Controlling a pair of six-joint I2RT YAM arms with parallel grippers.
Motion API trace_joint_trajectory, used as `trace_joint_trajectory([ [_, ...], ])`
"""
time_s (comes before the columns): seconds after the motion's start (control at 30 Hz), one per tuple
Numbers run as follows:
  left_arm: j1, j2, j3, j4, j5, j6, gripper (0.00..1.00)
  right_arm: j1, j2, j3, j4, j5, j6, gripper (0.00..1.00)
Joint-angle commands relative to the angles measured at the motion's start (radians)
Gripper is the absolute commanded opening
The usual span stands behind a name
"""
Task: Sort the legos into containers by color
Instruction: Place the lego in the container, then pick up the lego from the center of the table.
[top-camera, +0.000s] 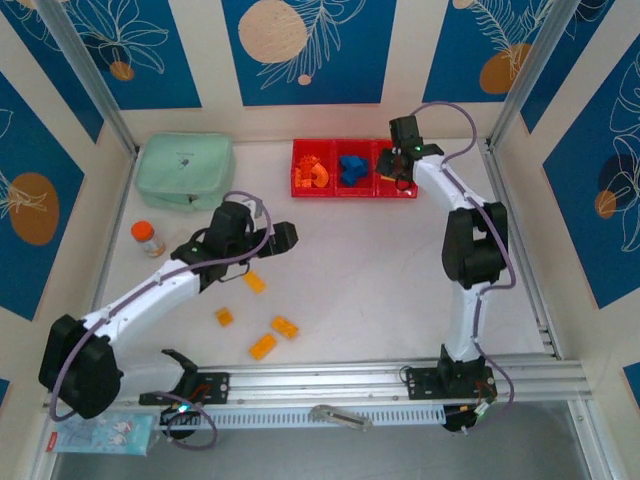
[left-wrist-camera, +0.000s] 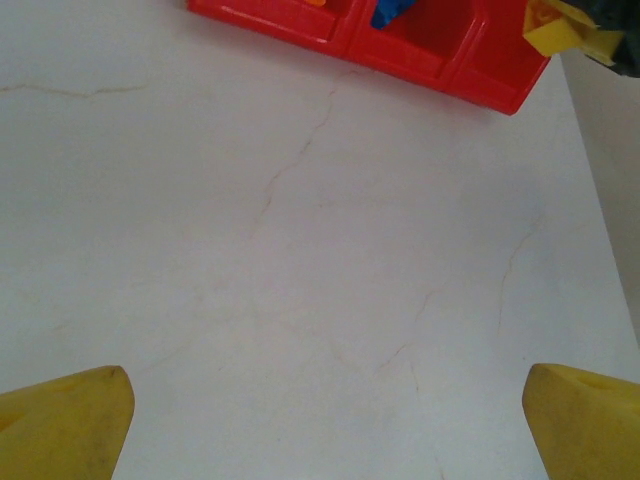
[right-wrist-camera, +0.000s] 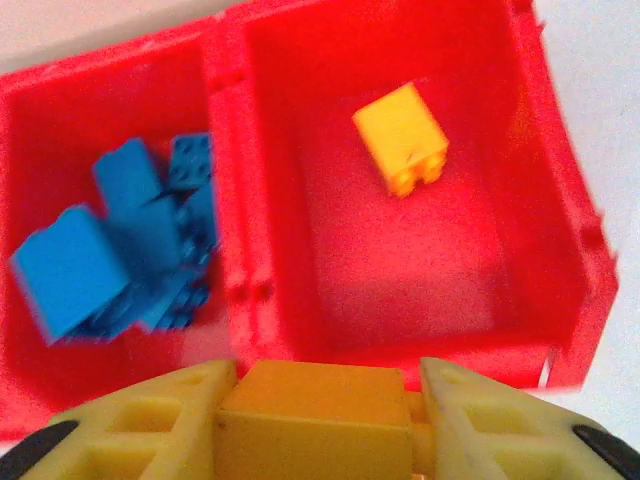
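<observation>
Right gripper (right-wrist-camera: 318, 440) clamped on a yellow-orange brick (right-wrist-camera: 312, 398), over the near wall of the red tray's (top-camera: 355, 193) right bin. One small yellow brick (right-wrist-camera: 402, 138) lies inside that bin. Blue bricks (right-wrist-camera: 130, 250) in the middle bin, orange bricks (top-camera: 314, 176) in the left bin. Left gripper (left-wrist-camera: 325, 430) spread wide, nothing between its fingers, over bare table (top-camera: 380, 270) on the tray's near side. Four loose bricks (top-camera: 263, 346) on the table, well apart from the tray.
</observation>
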Motion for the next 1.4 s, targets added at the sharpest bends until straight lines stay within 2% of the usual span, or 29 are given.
trace_joint_trajectory([
  [0.0,-0.008,0.034,0.053,0.047,0.023,0.029,0.99,-0.023,0.083,0.126,-0.034,0.024,-0.044,0.4],
  [0.1,-0.009,0.054,0.068,0.046,0.021,0.039,0.99,-0.046,0.181,0.25,-0.089,0.027,-0.05,0.43],
  [0.2,-0.007,0.061,0.078,0.038,0.016,0.049,0.99,-0.055,0.227,0.336,-0.12,0.007,-0.061,0.58],
  [0.3,-0.005,0.057,0.081,0.029,0.014,0.055,0.99,-0.043,0.213,0.364,-0.125,-0.002,-0.081,0.64],
  [0.4,-0.003,0.033,0.071,0.01,-0.004,0.057,0.99,-0.011,0.15,0.323,-0.13,-0.014,-0.087,0.68],
  [0.53,0.008,-0.043,0.013,-0.025,-0.039,0.043,0.99,0.056,-0.009,0.101,-0.063,-0.054,-0.058,0.69],
  [0.73,0.025,-0.239,-0.087,-0.188,-0.102,0.006,0.99,0.247,-0.192,-0.217,0.009,-0.168,-0.016,0.73],
  [0.93,0.03,-0.478,-0.142,-0.428,-0.197,-0.033,0.99,0.482,-0.208,-0.354,0.045,-0.268,-0.01,0.74],
  [1.13,0.032,-0.654,-0.157,-0.617,-0.264,-0.094,0.99,0.663,-0.123,-0.335,0.039,-0.238,-0.022,0.74],
  [1.37,0.031,-0.766,-0.163,-0.739,-0.29,-0.161,0.99,0.782,-0.007,-0.211,-0.039,-0.162,-0.066,0.74],
])
